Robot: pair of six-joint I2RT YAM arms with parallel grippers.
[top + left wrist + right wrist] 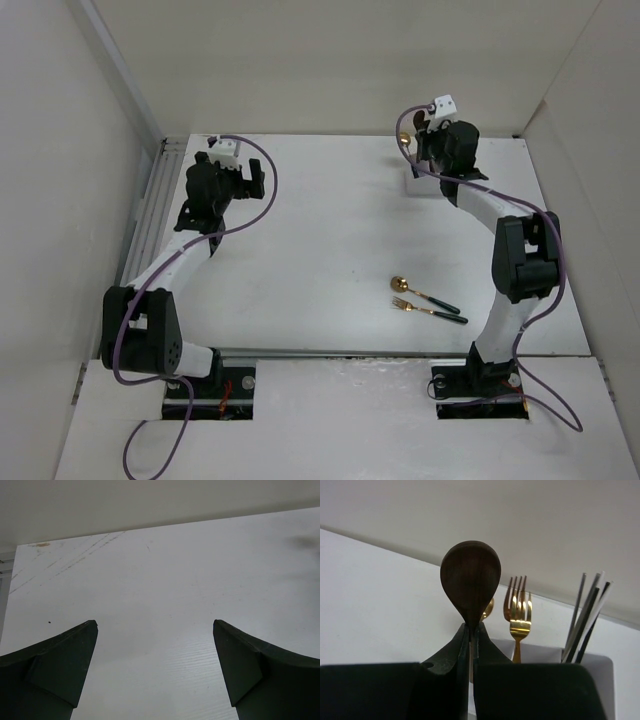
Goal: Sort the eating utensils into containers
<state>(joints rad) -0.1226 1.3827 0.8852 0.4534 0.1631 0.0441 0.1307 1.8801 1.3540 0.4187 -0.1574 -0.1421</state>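
My right gripper (472,626) is shut on the neck of the brown spoon (470,585), bowl up, at the white holder (600,672) at the table's far right. A gold fork (518,611), a gold spoon bowl (488,610) and several dark and silver chopsticks (585,615) stand in the holder. In the top view the right gripper (432,140) hides most of the holder (413,183). A gold spoon (420,291) and a gold fork (428,310) with dark green handles lie on the table's near right. My left gripper (155,625) is open and empty.
White walls close in the table at the back and both sides. A metal rail (150,205) runs along the left edge beside the left gripper (215,180). The far table edge (160,525) meets the back wall just ahead of the left gripper.
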